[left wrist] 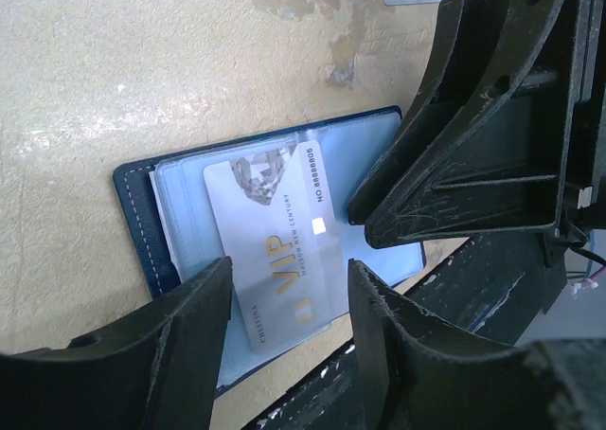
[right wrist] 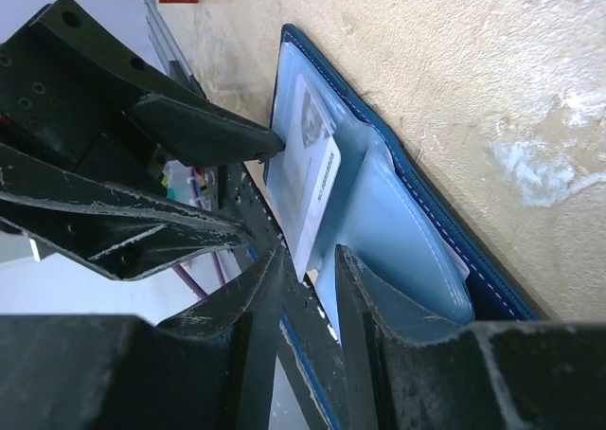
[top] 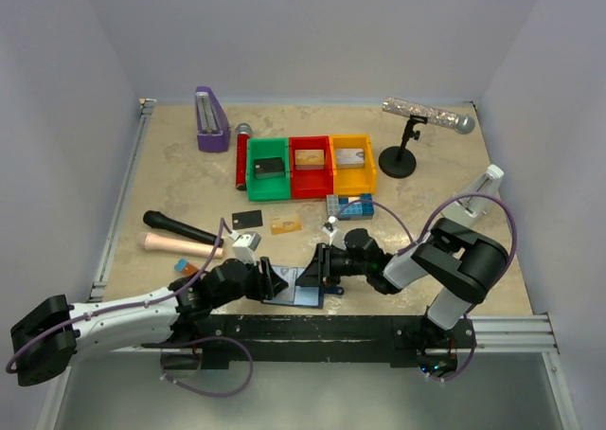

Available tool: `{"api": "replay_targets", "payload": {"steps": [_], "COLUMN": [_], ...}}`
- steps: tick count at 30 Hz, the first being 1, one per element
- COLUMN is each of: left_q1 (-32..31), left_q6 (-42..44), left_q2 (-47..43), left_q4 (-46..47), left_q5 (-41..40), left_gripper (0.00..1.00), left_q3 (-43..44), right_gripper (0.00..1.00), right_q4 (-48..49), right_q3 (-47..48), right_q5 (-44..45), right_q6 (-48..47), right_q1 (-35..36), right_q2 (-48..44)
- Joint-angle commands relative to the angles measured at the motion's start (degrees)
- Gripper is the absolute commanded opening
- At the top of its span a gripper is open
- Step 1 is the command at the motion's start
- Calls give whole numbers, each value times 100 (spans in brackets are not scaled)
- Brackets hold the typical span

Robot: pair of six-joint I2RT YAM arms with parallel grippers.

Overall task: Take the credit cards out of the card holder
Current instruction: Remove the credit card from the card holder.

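Note:
The navy card holder (top: 295, 292) lies open near the table's front edge, between both grippers. A silvery VIP credit card (left wrist: 275, 231) lies out on top of its pale blue pocket (right wrist: 398, 231). My left gripper (left wrist: 289, 288) is open, and its fingers straddle that card's end without touching it. From the right, my right gripper (right wrist: 308, 269) stands slightly open; one finger rests on the pocket, and the card's corner sits at the mouth of the gap. A black card (top: 247, 219) and a gold-tan card (top: 285, 224) lie loose on the table farther back.
Green (top: 252, 172), red (top: 310, 186) and yellow (top: 370, 170) bins stand at the back, each with a card inside. A blue studded plate (top: 348, 206), a black microphone (top: 180, 228), a wooden handle (top: 180, 245) and a mic stand (top: 398, 157) are around. The black rail (top: 312, 331) runs close in front of the holder.

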Motion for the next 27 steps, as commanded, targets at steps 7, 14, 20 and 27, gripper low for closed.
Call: {"api": "replay_targets", "payload": {"steps": [7,14,20,27], "left_q1": [4,13,13,13], "left_q6": [225,102,-92,-109], "left_q2": [-721,-828,-538,-327], "left_q4": [-1054,-1766,-1952,-1610], "left_q5": [-249,-803,-1015,-831], "left_gripper": [61,60,54,50], "left_q3": [473,508,508,377], "right_gripper": [37,40,42,45], "right_q4": [-46,-433,-793,-1127], "right_q3": [230,371,556,705], "right_q5": [-89,-98,-80,-36], "right_q6": [-93,-225,-312,-365], "right_q1": [-19,8,87,131], "right_q2": [-27,-247,-317,-300]}}
